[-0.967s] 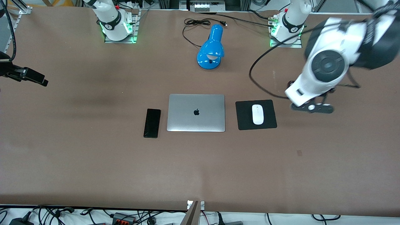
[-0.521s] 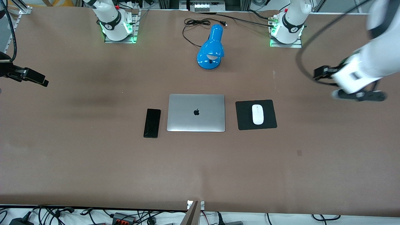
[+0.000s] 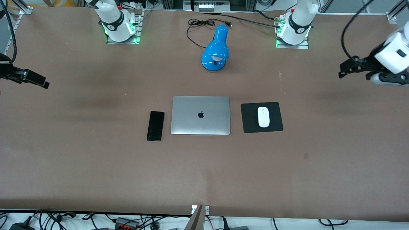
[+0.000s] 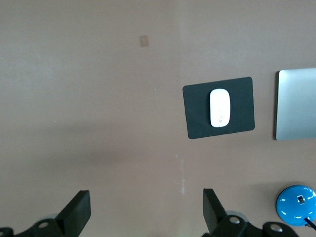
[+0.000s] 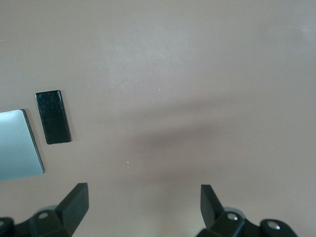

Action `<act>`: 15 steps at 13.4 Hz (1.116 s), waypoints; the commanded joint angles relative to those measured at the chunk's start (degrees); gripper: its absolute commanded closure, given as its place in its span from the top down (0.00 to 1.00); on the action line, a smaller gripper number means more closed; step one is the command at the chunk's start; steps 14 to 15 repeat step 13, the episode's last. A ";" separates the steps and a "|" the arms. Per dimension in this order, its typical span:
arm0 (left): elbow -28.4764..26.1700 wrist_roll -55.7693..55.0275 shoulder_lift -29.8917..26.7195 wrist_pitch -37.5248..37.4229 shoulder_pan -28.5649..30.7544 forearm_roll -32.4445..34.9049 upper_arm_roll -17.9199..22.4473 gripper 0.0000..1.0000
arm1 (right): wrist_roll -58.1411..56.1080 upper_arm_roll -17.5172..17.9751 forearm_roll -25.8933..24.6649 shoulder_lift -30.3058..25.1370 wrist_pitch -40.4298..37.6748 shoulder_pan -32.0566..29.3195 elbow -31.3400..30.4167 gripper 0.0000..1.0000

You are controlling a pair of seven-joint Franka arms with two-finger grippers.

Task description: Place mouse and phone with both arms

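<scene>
The white mouse (image 3: 263,117) lies on a square black pad (image 3: 275,125), beside the closed silver laptop (image 3: 200,115) toward the left arm's end. It also shows in the left wrist view (image 4: 219,107). The black phone (image 3: 155,125) lies flat beside the laptop toward the right arm's end, and shows in the right wrist view (image 5: 53,117). My left gripper (image 3: 388,80) is open and empty, up over the table's left-arm end, well away from the mouse; (image 4: 146,212). My right gripper (image 3: 6,72) is open and empty over the right-arm end, well away from the phone; (image 5: 143,207).
A blue desk lamp (image 3: 216,51) lies with its black cord (image 3: 198,24) between the two arm bases, farther from the front camera than the laptop. A black cable hangs from the left arm. Bare brown table surrounds the laptop row.
The left arm has swung away from beside the mouse pad toward the left-arm end of the table. The mouse, phone and right arm have not moved.
</scene>
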 commanded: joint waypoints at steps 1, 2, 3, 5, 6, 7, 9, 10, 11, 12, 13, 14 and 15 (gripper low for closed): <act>0.07 1.55 1.01 1.31 0.54 1.26 -0.42 1.00 | -0.96 -0.15 0.53 0.30 -1.12 -0.48 1.20 1.00; 0.33 1.55 1.37 1.48 0.54 1.52 -0.42 1.00 | -0.96 -0.06 0.18 0.21 -1.12 -0.40 1.20 1.00; 1.03 1.46 1.72 1.48 0.46 1.43 -0.50 1.00 | -0.61 0.03 0.18 0.38 -1.12 -0.22 1.28 1.00; 2.78 1.55 2.94 1.40 0.19 1.52 -0.50 1.00 | -0.43 0.03 0.18 0.56 -0.68 -0.40 1.28 1.00; 3.32 2.07 3.04 1.14 0.54 1.43 -0.42 1.00 | -0.78 -0.06 0.09 0.56 -0.68 -0.48 1.28 1.00; 3.24 2.34 3.04 0.70 0.72 1.35 -0.42 1.00 | -0.87 -0.06 0.01 0.56 -0.68 -0.40 1.28 1.00; 3.41 2.08 2.95 0.43 0.72 1.43 -0.33 1.00 | -0.61 0.03 -0.08 0.56 -0.68 -0.31 1.28 1.00; 3.59 2.16 2.95 0.43 0.72 1.43 -0.42 1.00 | -0.44 0.03 -0.08 0.56 -0.59 -0.22 1.28 1.00; 3.67 2.34 2.86 0.26 0.72 1.43 -0.42 1.00 | -0.43 0.03 -0.08 0.56 -0.68 -0.31 1.28 1.00; 3.68 2.34 2.60 -0.44 0.72 1.43 -0.42 1.00 | -0.43 0.03 -0.08 0.56 -0.68 -0.31 1.28 1.00; 3.76 2.25 2.43 -2.02 0.28 1.43 -0.59 1.00 | -0.69 -0.06 0.00 0.56 -0.68 -0.40 1.28 1.00; 3.76 2.25 2.43 -2.02 0.28 1.43 -0.59 1.00 | -0.69 -0.06 0.00 0.56 -0.68 -0.40 1.28 1.00; 3.76 2.25 2.43 -2.02 0.28 1.43 -0.59 1.00 | -0.69 -0.06 0.00 0.56 -0.68 -0.40 1.28 1.00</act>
